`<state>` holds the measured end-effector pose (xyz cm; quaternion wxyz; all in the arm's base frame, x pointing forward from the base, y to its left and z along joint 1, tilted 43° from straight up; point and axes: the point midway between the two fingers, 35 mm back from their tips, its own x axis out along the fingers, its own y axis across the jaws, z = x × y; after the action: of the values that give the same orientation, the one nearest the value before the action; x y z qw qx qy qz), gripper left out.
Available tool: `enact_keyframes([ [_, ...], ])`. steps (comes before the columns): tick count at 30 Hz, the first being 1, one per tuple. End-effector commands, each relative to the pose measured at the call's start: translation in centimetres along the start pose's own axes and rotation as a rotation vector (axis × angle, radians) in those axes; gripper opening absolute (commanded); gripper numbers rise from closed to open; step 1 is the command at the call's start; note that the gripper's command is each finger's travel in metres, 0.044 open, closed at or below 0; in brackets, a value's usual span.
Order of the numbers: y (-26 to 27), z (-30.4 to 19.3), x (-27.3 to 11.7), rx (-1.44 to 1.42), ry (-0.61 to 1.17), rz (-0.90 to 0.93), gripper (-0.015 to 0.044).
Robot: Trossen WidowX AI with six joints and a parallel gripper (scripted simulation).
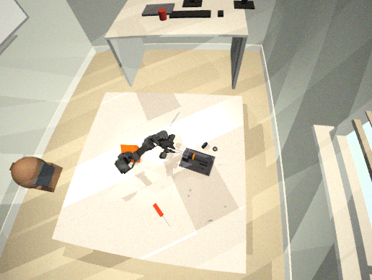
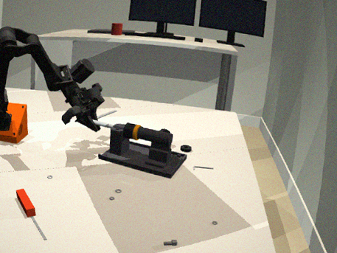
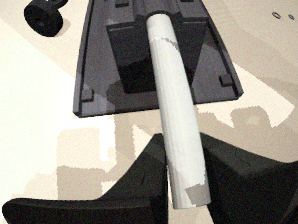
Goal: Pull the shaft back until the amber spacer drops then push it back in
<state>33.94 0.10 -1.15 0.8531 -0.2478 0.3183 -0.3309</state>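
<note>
The pale shaft [image 2: 104, 124] [image 3: 176, 100] runs from my gripper through the small front post [image 2: 118, 141] of the dark fixture. My gripper [image 1: 174, 150] [image 2: 96, 122] [image 3: 173, 139] is shut on the shaft's outer end, which sticks out a little past the fingers in the wrist view. The amber spacer [image 1: 194, 156] [image 2: 136, 131] is up in line with the shaft, between a black collar [image 2: 129, 130] and the dark grey cylinder [image 2: 150, 135] at the big housing block [image 2: 160, 150]. The shaft inside these parts is hidden. The base plate [image 2: 136, 168] lies flat.
A black ring [image 1: 215, 149] [image 2: 186, 148] and a black knobbed part [image 1: 205, 145] [image 3: 44, 19] lie beside the fixture. A red-handled screwdriver [image 1: 158, 210] [image 2: 25, 202], a bolt [image 2: 171, 242], several washers and a thin rod [image 1: 174, 119] lie on the table.
</note>
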Motion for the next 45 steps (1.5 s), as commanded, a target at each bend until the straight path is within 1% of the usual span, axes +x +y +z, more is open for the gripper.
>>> enact_keyframes([
  [1, -0.07, -0.06, -0.04, 0.003, 0.0, -0.004, 0.0],
  [45, -0.06, -0.35, -0.34, 0.003, 0.0, -0.004, 0.0],
])
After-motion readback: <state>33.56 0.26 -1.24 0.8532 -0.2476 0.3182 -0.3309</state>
